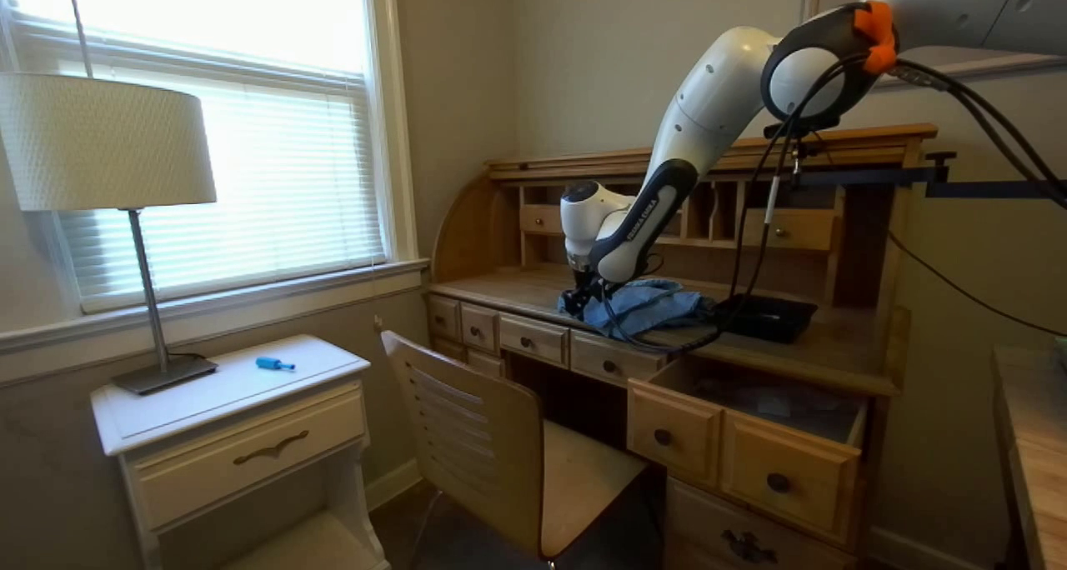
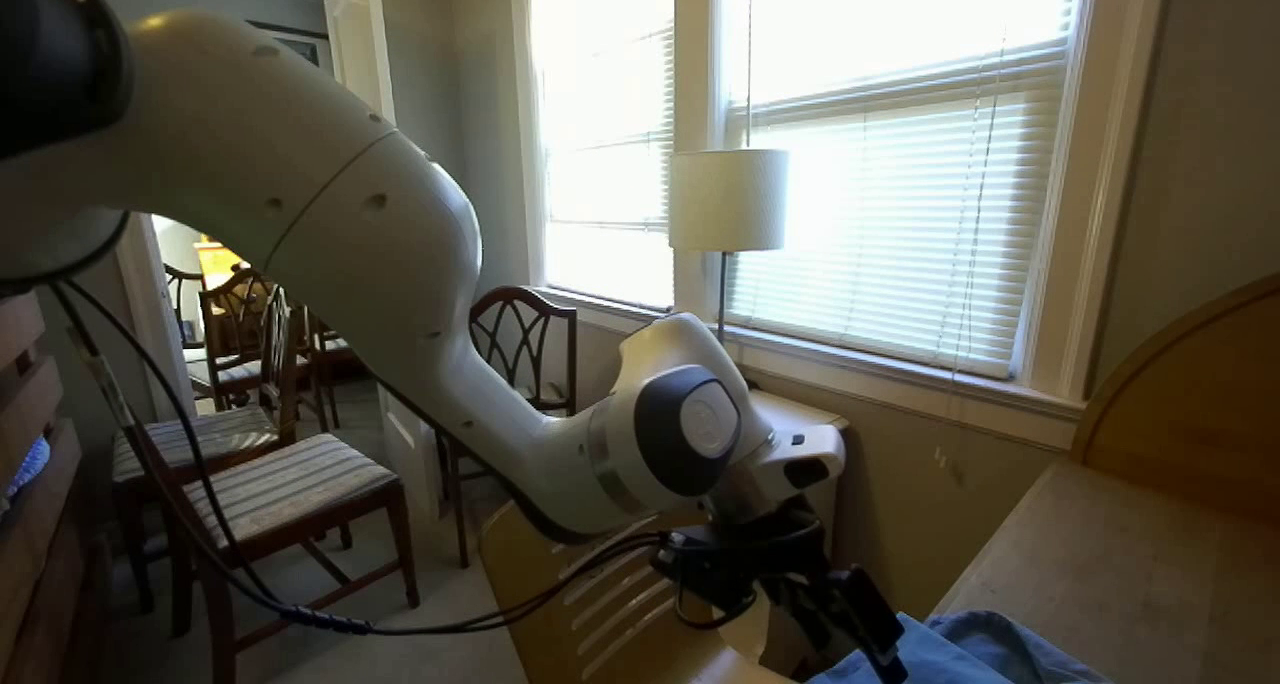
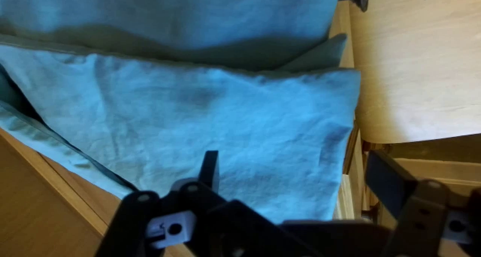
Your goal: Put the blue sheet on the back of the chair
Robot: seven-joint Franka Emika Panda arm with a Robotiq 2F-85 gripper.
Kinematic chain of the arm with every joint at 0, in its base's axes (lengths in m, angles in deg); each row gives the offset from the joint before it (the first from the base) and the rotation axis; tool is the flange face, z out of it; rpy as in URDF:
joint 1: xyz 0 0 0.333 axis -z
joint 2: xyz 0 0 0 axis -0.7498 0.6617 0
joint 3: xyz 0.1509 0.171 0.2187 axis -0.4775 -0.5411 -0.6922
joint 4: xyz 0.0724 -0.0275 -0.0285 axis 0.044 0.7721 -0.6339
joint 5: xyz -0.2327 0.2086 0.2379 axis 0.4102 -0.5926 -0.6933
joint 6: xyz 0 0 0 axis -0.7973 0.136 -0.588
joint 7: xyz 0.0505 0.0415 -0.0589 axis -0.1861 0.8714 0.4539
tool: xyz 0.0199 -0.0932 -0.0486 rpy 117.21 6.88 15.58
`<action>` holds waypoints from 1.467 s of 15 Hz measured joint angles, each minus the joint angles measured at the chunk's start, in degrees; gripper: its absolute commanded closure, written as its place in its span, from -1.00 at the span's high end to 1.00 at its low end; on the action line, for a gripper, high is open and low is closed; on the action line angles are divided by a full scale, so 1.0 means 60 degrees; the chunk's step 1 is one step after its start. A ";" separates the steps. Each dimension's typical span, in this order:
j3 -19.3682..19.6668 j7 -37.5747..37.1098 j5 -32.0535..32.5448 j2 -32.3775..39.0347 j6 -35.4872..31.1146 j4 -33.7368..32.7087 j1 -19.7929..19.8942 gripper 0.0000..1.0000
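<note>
The blue sheet lies crumpled and folded on the desk near its front edge, in both exterior views. It fills much of the wrist view, with one edge over the desk front. My gripper is open, its fingers wide apart, one over the sheet and one past its edge. In both exterior views the gripper is at the sheet's left end. The light wooden chair stands before the desk, its slotted back bare. Part of its seat appears in the wrist view.
The roll-top desk has a black tray beside the sheet and an open drawer at its right. A white nightstand with a lamp and a small blue tool stands left of the chair.
</note>
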 measured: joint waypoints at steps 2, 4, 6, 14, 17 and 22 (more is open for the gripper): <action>0.0106 0.0000 0.0000 0.0007 -0.0004 0.0000 -0.0034 1.00; 0.0251 0.0000 0.0000 0.0048 -0.0024 -0.0002 -0.0087 1.00; 0.0326 0.0000 0.0000 0.0131 -0.0089 -0.0017 -0.0120 1.00; 0.0328 0.0000 -0.0001 0.0518 -0.0120 -0.0332 -0.0307 0.63; 0.0471 -0.0127 -0.0002 0.0744 -0.0051 -0.0545 -0.0443 -0.02; 0.0668 -0.0373 0.0000 0.1047 0.0051 -0.0875 -0.0606 -0.72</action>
